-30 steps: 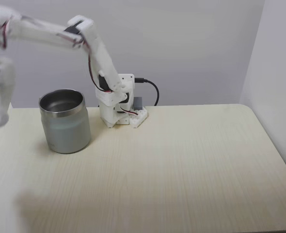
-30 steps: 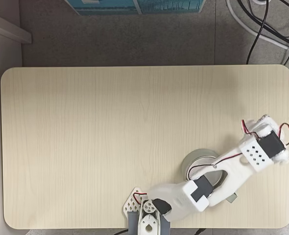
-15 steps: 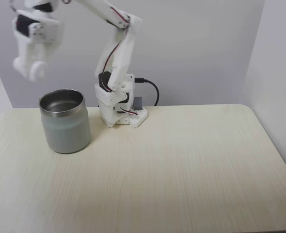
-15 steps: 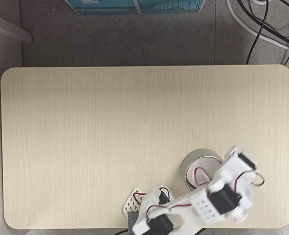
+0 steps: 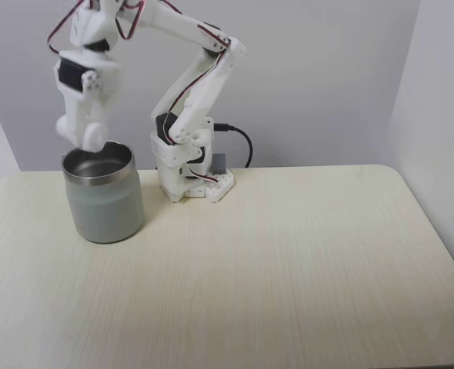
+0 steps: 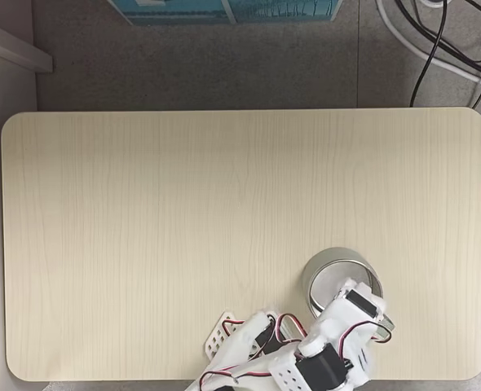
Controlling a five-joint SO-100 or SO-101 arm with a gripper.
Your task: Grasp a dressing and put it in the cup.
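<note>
Stainless-steel wide tumbler cup (image 5: 104,192) stands at the pale wooden bench's (image 5: 288,261) far left; the white plastic end effector (image 5: 88,137) hangs over its rim, seemingly clenched on the small white gauze-roll dressing (image 5: 93,138). Delivery step; next, release inside.

arm: white robot arm (image 5: 200,73) bends up high and reaches over to the left | gripper (image 5: 88,138): points down, blurry, tip just above the cup's rim, too blurry to tell how its fingers stand | cup (image 5: 104,192): shiny metal, stands upright on the pale wood table (image 5: 288,269), left of the arm's base (image 5: 192,181)
</note>
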